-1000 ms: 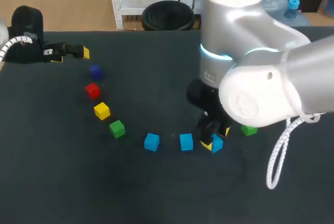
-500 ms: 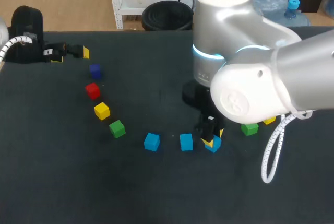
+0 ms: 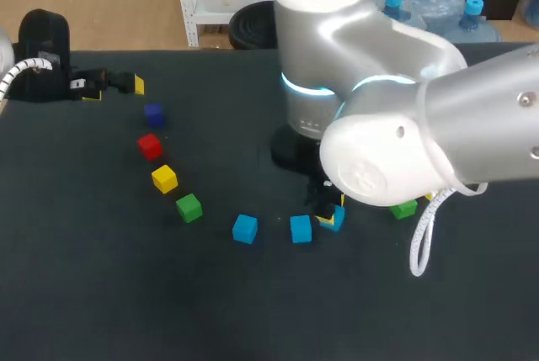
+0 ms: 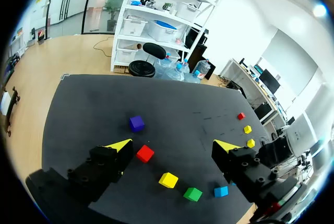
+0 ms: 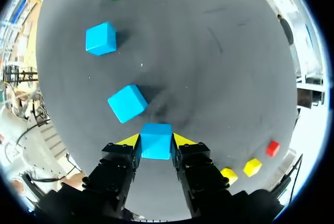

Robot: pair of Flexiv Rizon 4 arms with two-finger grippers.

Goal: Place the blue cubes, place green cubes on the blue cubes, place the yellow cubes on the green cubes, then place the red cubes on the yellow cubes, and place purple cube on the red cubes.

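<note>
Between the fingers of the right gripper (image 5: 156, 141) — a blue cube (image 5: 156, 133), pinched.

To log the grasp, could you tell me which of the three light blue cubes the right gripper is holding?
The light blue cube clamped between the yellow tips of the right gripper; the other two lie free ahead of it.

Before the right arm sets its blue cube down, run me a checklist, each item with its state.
1. Right claw shut on the held blue cube from both sides: ok.
2. Cube square in that grip: ok.
3. Gap to the nearest blue cube ahead: ok, but small.
4. Height of the held blue cube off the table: cannot tell.
5. Left claw open, empty, over by the purple cube: ok.
</note>
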